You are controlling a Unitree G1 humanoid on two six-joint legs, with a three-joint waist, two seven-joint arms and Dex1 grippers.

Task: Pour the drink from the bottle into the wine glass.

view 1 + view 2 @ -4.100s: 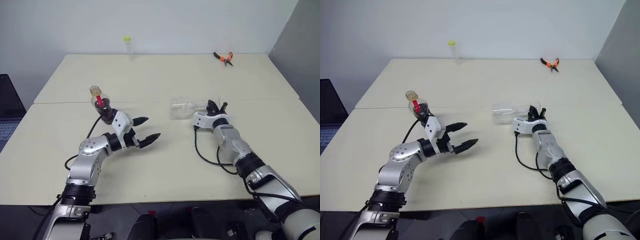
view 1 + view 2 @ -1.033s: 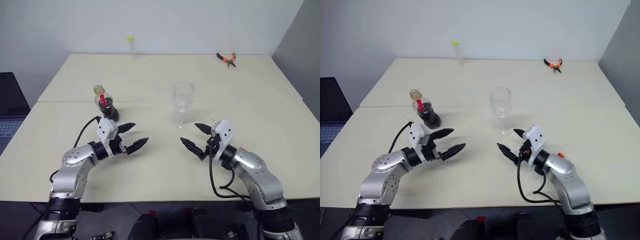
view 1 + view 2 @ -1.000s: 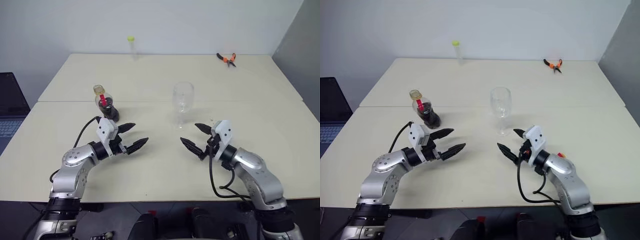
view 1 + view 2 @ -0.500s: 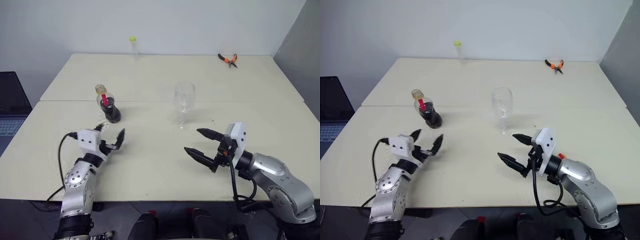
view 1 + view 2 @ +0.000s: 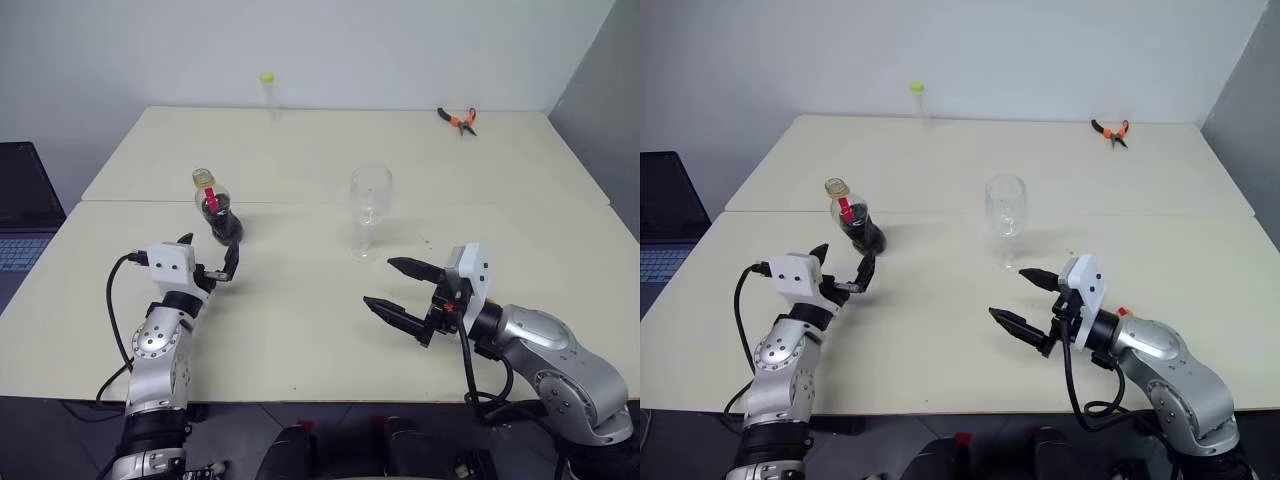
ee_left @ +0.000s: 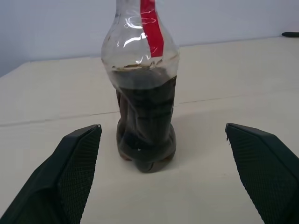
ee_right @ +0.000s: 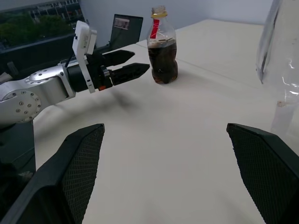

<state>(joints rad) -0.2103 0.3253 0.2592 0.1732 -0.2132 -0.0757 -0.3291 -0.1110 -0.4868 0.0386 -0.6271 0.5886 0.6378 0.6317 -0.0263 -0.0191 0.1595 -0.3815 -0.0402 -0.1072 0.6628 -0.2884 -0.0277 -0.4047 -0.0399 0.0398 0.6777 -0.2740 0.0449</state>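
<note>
1. Pale cream table (image 5: 300,150) against a white wall; pliers (image 5: 456,118) lie at the far right, a thin tube (image 5: 267,92) stands at the far edge.
2. Bottle (image 5: 217,208) stands upright, left of centre, holding dark drink (image 6: 145,123). Red neck label bears no readable writing.
3. Wine glass (image 5: 369,208) stands upright at centre, well apart from the bottle.
4. Left gripper (image 5: 208,262) is level, just short of the bottle, fingers apart.
5. Right gripper (image 5: 403,293) hovers near the glass, aimed leftward, fingers spread, holding nothing.

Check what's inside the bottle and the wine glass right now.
The bottle holds dark drink up to about its shoulder; the part above, by the red label, looks clear. Its cap is off. The wine glass looks empty: clear bowl, no dark liquid visible.
</note>
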